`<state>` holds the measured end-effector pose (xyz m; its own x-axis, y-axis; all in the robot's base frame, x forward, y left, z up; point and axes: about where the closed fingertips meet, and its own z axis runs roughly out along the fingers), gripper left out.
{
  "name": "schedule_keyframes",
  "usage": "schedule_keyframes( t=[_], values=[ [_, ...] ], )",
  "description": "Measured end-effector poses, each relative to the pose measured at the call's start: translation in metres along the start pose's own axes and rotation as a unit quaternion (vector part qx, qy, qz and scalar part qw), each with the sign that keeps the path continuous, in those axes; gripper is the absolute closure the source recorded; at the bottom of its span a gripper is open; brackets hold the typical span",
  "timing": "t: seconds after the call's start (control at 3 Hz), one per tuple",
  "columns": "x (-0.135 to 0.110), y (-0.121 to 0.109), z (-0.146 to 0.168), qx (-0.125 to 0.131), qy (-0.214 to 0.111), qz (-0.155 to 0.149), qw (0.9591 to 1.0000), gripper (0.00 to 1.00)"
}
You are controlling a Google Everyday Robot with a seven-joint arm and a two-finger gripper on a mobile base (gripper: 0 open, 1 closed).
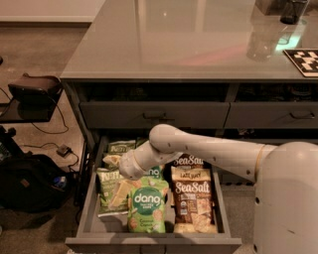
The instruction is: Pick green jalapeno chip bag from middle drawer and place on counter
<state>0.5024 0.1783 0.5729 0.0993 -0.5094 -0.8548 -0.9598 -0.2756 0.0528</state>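
Note:
The middle drawer [149, 244] stands pulled open below the counter [189, 39]. Several snack bags lie in it. The green jalapeno chip bag [110, 191], dull olive with pale lettering, lies flat at the drawer's left side. My arm reaches down into the drawer from the right. My gripper [124, 168] is at the arm's end, just above the top edge of that bag, and its open fingers show beside my wrist. A similar olive bag [121, 146] lies at the back of the drawer.
A bright green "dang" bag [147, 208] lies front centre, and brown Sea Salt bags [194, 198] lie on the right. Closed drawers [154, 115] sit above. A dark glass [293, 10] and a checkered tag [303, 62] are on the counter. A black bag [30, 183] lies on the floor at left.

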Motion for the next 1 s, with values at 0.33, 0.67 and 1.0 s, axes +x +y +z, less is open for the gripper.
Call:
schedule_keyframes(
  t=[0.33,0.67,1.0],
  values=[
    [0.009,-0.016,0.007,0.031,0.022,0.008,0.9992,0.0],
    [0.033,-0.036,0.006,0.059,0.062,0.033,0.9959,0.0],
    [0.068,-0.054,0.014,0.044,0.124,0.065,0.9891,0.0]
  ],
)
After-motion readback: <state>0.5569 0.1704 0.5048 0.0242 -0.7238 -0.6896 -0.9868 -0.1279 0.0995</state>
